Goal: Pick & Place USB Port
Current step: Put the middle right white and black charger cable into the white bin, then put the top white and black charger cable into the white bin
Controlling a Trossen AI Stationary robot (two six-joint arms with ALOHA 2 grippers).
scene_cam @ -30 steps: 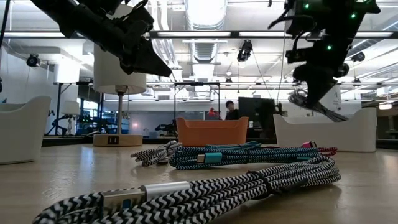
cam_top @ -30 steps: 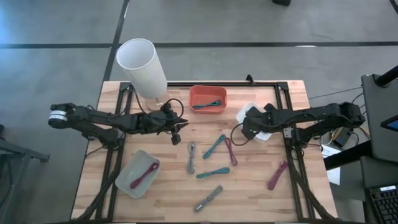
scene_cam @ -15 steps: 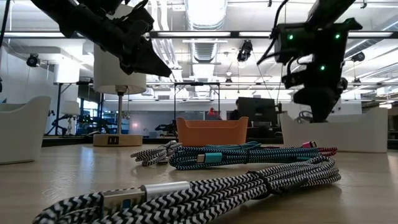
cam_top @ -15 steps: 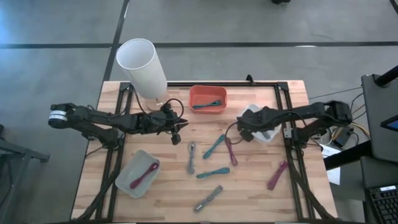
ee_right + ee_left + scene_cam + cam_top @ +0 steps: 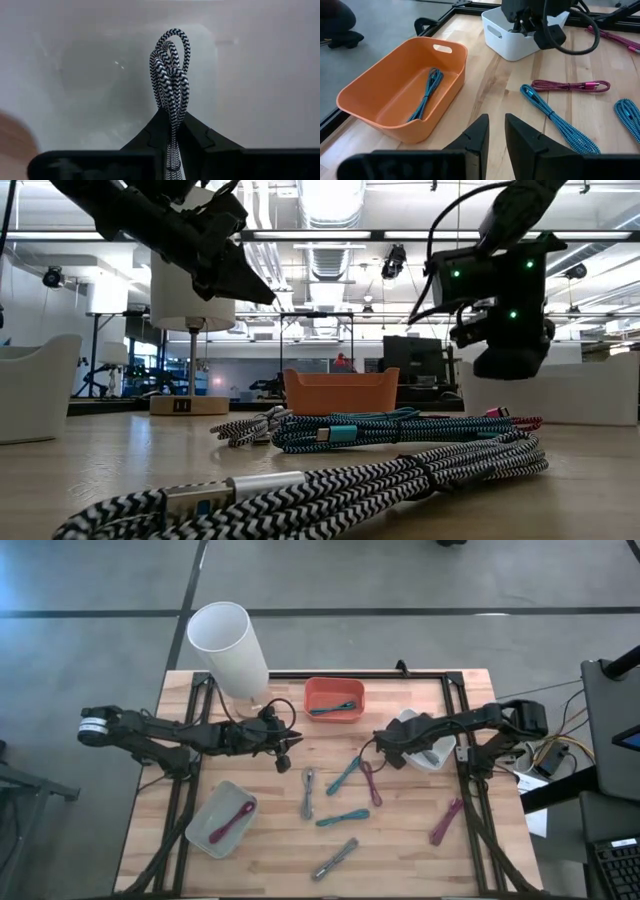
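Black-and-white braided USB cable (image 5: 171, 75) pinched between right gripper (image 5: 170, 131) fingers, dangling inside white plastic bin (image 5: 260, 75), loop low for drop; left gripper (image 5: 493, 131) idle, slightly parted, empty, beside orange plastic tub (image 5: 385, 92)

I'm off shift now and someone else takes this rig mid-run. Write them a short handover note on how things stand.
Right gripper: jaws shut on a black-and-white braided cable, held over the white bin.
Left gripper: holds nothing, jaws slightly apart, hovering above the table near the orange bin.
Done: one teal cable lies in the orange bin; one magenta cable lies in the grey tray.
Left: drop the held cable into the white bin, then sort the loose cables on the table: teal, magenta and black-and-white ones.
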